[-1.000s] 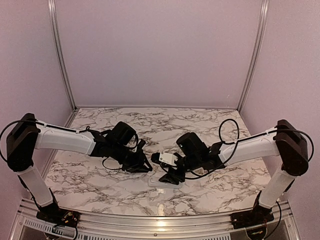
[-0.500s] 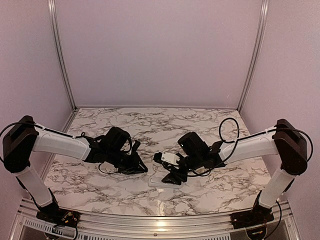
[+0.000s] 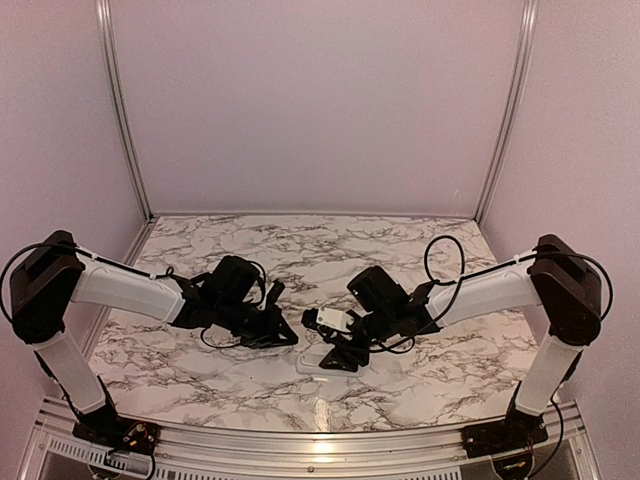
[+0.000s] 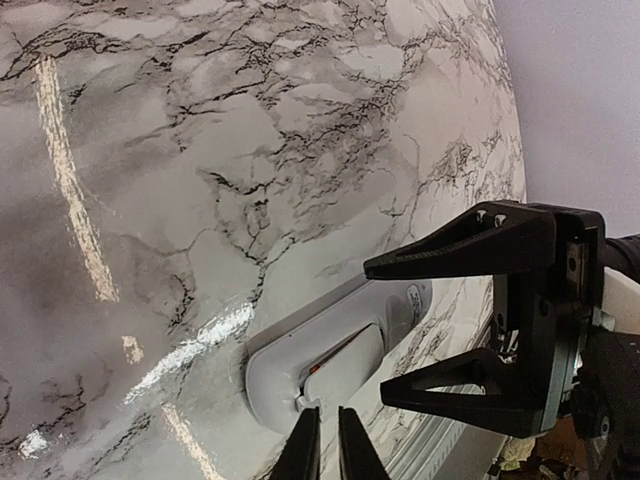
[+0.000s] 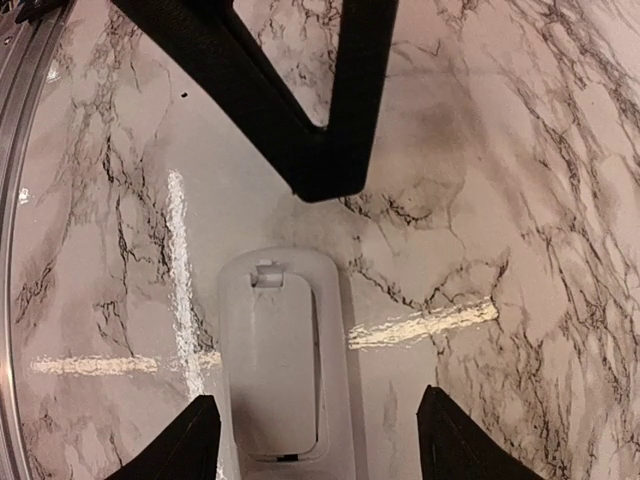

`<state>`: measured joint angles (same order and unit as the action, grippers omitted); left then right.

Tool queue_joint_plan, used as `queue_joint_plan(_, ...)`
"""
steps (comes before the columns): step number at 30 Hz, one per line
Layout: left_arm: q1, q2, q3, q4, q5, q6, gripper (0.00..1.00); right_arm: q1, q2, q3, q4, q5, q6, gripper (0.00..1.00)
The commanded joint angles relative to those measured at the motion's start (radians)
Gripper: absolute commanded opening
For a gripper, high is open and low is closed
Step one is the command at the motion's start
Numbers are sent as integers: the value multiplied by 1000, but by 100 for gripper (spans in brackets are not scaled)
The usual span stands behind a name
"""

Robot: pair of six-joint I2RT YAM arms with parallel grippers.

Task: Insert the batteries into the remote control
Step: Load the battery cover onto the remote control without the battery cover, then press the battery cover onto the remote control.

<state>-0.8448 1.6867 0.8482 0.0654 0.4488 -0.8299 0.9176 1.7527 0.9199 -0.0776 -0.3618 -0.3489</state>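
Since a second ago the right arm [image 3: 480, 290] has leaned over to its left, and its fingers have moved down a bit. The left arm [image 3: 130, 290] has dropped lower and pulled back a little.

The remote control [image 3: 308, 364] lies flat on the marble worktop [image 3: 330, 250], near the front edge and between the two arms. Its plain white back faces up. The lid [image 5: 270, 360] on the back sits loose and askew, with a small notch at one end.

The right fingers [image 3: 342, 358] are spread wide apart. In the right wrist view, one of the right fingers [image 5: 175, 450] stands on each side of the remote control [image 5: 285, 300]. One is just beside its edge, and the other is a little way off. I cannot tell if either one touches it. In the left wrist view the same right fingers [image 4: 480, 245] make a big open shape over the far end of the remote control [image 4: 330, 350].

The left fingers [image 3: 280, 338] are pressed close together. In the right wrist view the left fingers [image 5: 360, 80] come to one point just past the notch end of the remote control. In the left wrist view, the tips of the left fingers [image 4: 350, 458] sit very near the round end of the remote control, with only a thin gap between them. Nothing shows in that gap.
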Motion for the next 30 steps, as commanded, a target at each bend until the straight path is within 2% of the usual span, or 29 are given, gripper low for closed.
queue_joint_plan(1, -10, 34, -16, 6, 8, 8, 8, 0, 30, 42, -25, -13, 0, 65)
queue_joint_plan(30, -50, 108, 26, 0, 42, 14, 8, 0, 19, 46, -52, 24, -3, 62)
